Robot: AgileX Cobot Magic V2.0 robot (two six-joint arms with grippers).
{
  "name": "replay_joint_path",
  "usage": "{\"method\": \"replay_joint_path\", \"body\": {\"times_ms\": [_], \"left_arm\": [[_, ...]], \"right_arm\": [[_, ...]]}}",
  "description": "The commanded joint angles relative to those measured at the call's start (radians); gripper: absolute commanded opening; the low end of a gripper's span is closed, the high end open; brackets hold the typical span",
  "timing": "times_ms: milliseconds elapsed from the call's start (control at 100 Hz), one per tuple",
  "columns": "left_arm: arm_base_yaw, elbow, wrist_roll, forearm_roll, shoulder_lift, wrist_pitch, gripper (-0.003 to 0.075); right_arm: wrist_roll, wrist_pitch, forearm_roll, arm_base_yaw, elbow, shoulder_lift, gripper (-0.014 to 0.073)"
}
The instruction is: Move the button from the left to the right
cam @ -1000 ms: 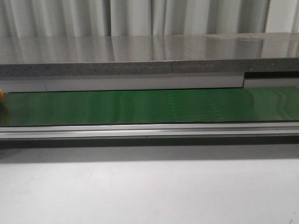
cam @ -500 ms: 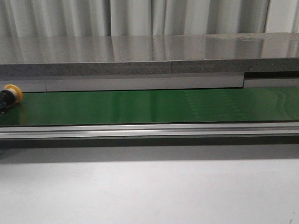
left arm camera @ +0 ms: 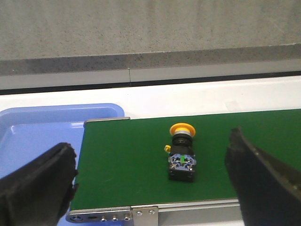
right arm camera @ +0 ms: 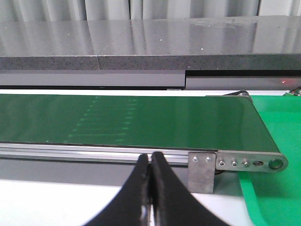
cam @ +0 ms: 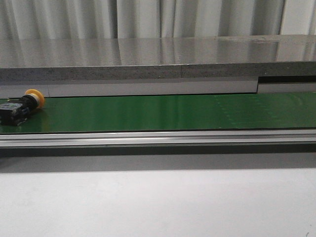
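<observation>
The button, a black body with a yellow-orange cap, lies on its side on the green conveyor belt at the far left of the front view. In the left wrist view the button lies on the belt with its cap pointing away and a tiny green mark on its base. My left gripper is open wide, its black fingers either side of the view, above the belt and clear of the button. My right gripper is shut and empty, just in front of the belt's rail near its right end.
A blue tray sits off the belt's left end. A green tray sits off the belt's right end. A grey stone ledge runs behind the belt. An aluminium rail fronts it.
The button has come in from the left edge of the front view and travelled right along the belt. Earlier only a sliver of its cap showed.
</observation>
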Motion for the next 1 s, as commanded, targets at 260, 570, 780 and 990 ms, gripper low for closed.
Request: {"method": "replay_joint_path", "body": {"times_ms": [260,570,780,990], "left_arm": [[-0.009,0.195,0.000,-0.014,-0.323,-0.182,0.0628],[-0.009,0.218,0.000,-0.014,-0.372,-0.178,0.0627],[-0.009,0.218,0.000,-0.014,-0.372,-0.178,0.0515],[-0.009,0.218,0.000,-0.014,-0.372,-0.178,0.0230]], "right_arm": [[0.000,-0.088,0.000,0.000,-0.015,0.000,-0.0067],[0.000,-0.088,0.000,0.000,-0.015,0.000,-0.0067],[0.000,-0.088,0.000,0.000,-0.015,0.000,-0.0067],[0.000,-0.088,0.000,0.000,-0.015,0.000,-0.0067]]}}
